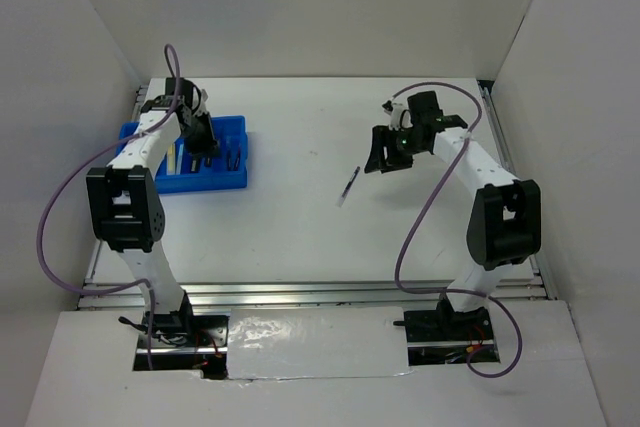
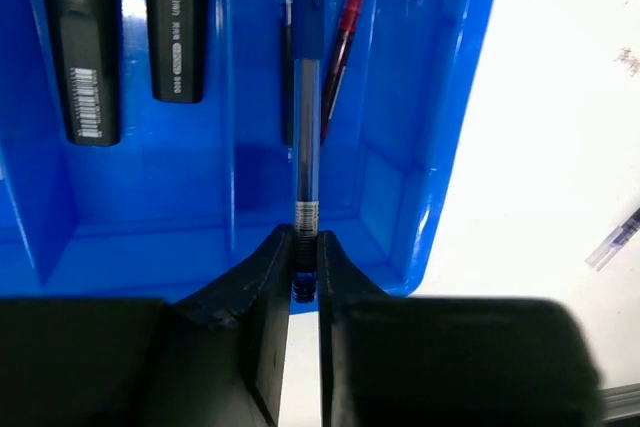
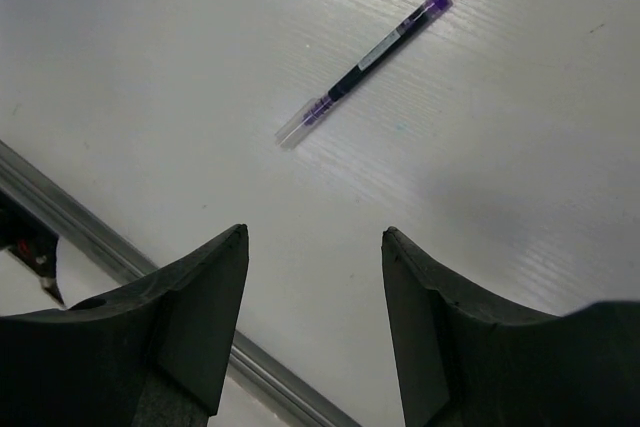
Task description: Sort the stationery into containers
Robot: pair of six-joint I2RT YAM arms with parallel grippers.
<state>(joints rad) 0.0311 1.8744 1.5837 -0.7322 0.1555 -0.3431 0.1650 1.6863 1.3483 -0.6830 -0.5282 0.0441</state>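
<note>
Over tray (image 2: 440,147), left wrist alone shows pincer (image 2: 306,247) clamping blue pen (image 2: 307,117).

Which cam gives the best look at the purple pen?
Right wrist: the purple pen lies whole, close and sharp, on the table. Top external shows only a thin dark sliver mid-table; left wrist catches just a blurred end at its right edge.
</note>
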